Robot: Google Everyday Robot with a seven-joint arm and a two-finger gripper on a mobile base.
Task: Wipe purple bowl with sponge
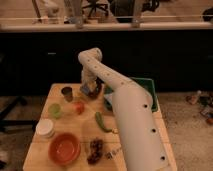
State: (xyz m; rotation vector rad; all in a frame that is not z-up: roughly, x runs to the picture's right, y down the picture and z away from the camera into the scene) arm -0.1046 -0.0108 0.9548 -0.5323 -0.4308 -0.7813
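The purple bowl (97,90) is a small dark round shape at the far side of the wooden table (40,150), partly hidden by my arm. A small blue-grey block, the sponge (85,91), shows at the bowl's left edge, right under the gripper. My gripper (89,88) hangs from the long white arm and sits low over the bowl and sponge. I cannot tell whether the sponge rests in the bowl or against it.
A small dark cup (67,92) stands left of the bowl. Nearer are a green cup (55,110), a small orange thing (79,106), a long green vegetable (102,122), a white container (45,128), a large orange bowl (64,148) and dark grapes (94,150). A green tray (148,88) lies right.
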